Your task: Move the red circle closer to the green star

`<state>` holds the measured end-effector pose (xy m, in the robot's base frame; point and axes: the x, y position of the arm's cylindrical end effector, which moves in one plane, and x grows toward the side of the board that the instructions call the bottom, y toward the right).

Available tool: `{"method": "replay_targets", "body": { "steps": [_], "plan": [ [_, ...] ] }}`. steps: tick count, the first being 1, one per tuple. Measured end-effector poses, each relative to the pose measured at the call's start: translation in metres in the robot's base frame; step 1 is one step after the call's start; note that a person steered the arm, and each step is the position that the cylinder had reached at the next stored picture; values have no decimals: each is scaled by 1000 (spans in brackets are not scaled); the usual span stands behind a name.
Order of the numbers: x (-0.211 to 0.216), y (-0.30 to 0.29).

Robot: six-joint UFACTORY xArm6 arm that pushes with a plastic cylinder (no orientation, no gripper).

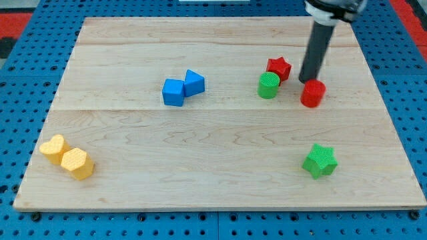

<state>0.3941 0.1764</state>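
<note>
The red circle (pixel 312 93) sits at the view's right, upper half of the wooden board. My tip (pixel 307 81) stands just above it, at its top-left edge, touching or nearly touching it. The green star (pixel 319 161) lies lower on the board, almost straight below the red circle, well apart from it.
A green circle (pixel 269 85) and a red star (pixel 279 68) sit together just left of my tip. Two blue blocks (pixel 183 88) touch near the board's middle top. Two yellow blocks (pixel 67 157) lie at the lower left. The board (pixel 200 173) rests on a blue pegboard.
</note>
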Motion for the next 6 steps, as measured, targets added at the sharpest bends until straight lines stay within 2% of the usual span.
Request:
{"method": "replay_targets", "body": {
  "steps": [1,2,3,4,6],
  "plan": [
    [39,16],
    [44,24],
    [56,62],
    [68,61],
    [76,9]
  ]
}}
